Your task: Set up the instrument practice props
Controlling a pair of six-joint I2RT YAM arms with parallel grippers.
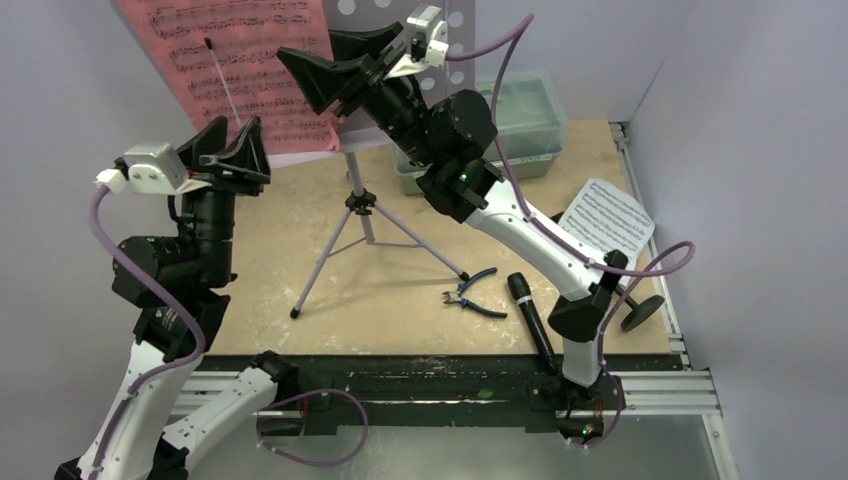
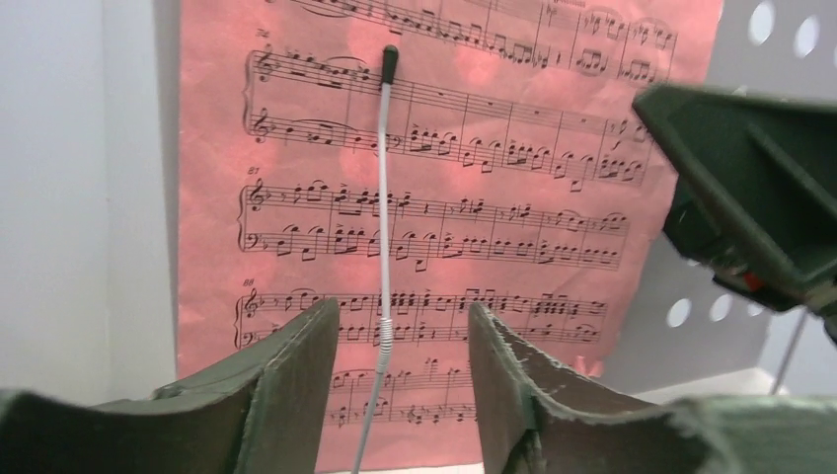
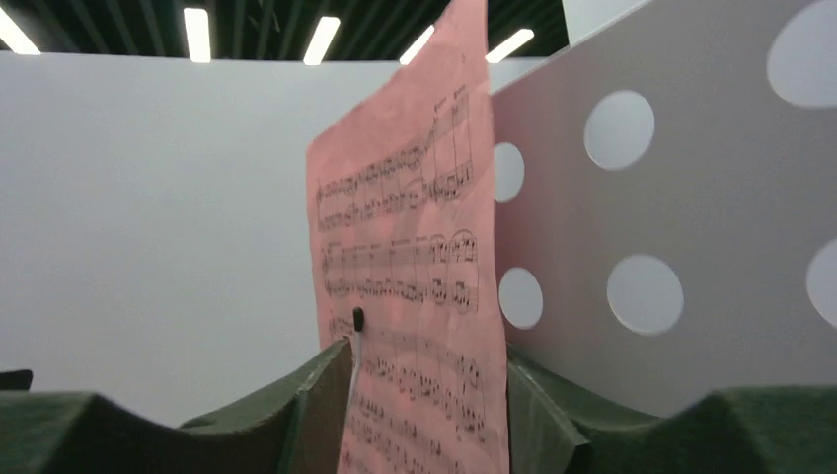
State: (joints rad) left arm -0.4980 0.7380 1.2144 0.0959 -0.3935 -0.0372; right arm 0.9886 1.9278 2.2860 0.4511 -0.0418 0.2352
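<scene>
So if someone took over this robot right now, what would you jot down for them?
Left hand: open, empty, facing the pink sheet.
Right hand: open, at that sheet's right edge.
Done: lilac music stand upright on its tripod, with the pink sheet on it under the white retaining wire.
Left to do: white sheet, black microphone and round-based stand lie on the table at the right. The sheet probably goes on the music stand and the microphone into its stand.
</scene>
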